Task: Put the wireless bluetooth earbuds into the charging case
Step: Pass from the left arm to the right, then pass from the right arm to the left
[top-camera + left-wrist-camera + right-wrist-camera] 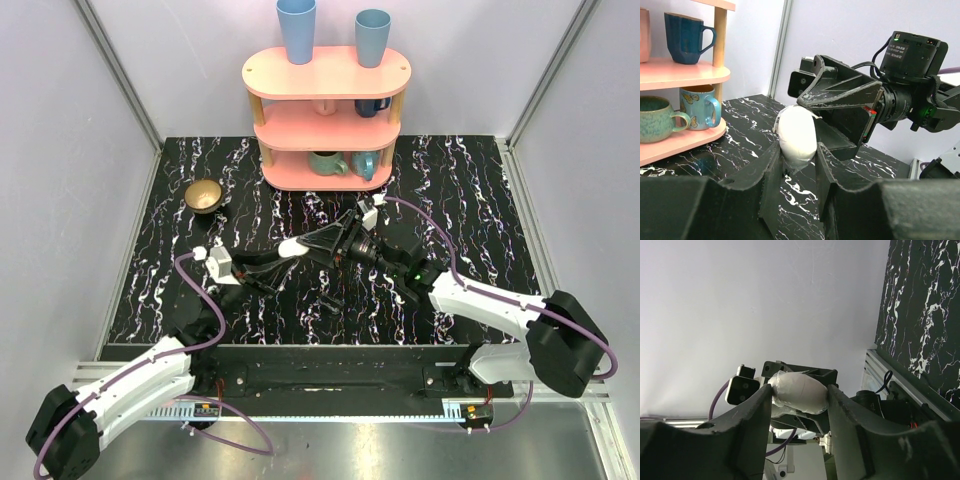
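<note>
The charging case (297, 246) is a white oval pebble held above the black marble table, near its middle. My left gripper (287, 254) is shut on it from the left; in the left wrist view the case (796, 132) stands between the two black fingers (771, 167). My right gripper (316, 243) is shut on the same case from the right; in the right wrist view the case (800, 390) is pinched end to end between its fingers (756, 405). The case looks closed. No earbuds show in any view.
A pink three-tier shelf (326, 72) stands at the back middle, with two blue cups on top and mugs on the lower tiers; the mugs (701, 107) also show in the left wrist view. A brown bowl (204, 195) sits at the back left. White walls enclose the table.
</note>
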Robot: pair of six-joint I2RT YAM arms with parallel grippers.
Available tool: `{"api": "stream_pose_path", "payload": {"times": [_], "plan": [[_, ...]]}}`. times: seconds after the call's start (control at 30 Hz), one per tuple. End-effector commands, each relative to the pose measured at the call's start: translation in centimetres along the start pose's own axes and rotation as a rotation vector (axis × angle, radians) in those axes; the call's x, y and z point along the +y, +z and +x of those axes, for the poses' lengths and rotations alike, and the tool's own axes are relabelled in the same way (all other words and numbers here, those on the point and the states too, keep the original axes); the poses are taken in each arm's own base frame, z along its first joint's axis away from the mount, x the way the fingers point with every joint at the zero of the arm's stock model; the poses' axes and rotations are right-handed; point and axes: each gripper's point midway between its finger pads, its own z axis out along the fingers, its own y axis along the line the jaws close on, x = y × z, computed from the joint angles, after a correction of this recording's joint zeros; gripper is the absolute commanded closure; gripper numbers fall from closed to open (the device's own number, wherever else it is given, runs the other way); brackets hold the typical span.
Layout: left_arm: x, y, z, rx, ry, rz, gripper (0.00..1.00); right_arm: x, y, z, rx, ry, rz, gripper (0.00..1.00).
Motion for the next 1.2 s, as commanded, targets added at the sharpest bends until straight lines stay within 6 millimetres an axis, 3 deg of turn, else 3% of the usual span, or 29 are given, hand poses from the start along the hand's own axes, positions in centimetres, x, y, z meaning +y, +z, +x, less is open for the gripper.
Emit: {"api": "stream_pose_path", "payload": {"times": [0.0, 0.17, 0.3, 0.33, 0.73, 1.17], "plan": [[-1.0, 0.8, -2.0, -0.054, 0.031, 0.045, 1.0, 1.6, 0.0, 0.1, 0.014, -0.007, -0.073, 0.53], [-1.0, 0.9, -1.5, -0.036, 0.019, 0.04, 1.0, 2.3, 0.4, 0.7, 0.055, -0.025, -0.097, 0.59], [-0.8, 1.1, -1.3, -0.013, -0.003, 0.026, 0.9, 2.2, 0.5, 0.7, 0.059, -0.051, -0.09, 0.64], [-0.7, 1.1, -0.8, 0.015, -0.01, 0.018, 0.81, 2.5, 0.4, 0.6, 0.054, -0.069, -0.094, 0.65], [-1.4, 1.5, -1.2, 0.012, -0.008, 0.056, 0.59, 2.3, -0.2, 0.1, 0.013, -0.126, -0.036, 0.67], [-1.7, 1.6, -1.7, -0.008, -0.025, 0.065, 0.55, 1.9, -0.2, 0.2, 0.018, -0.125, -0.03, 0.67]]}}
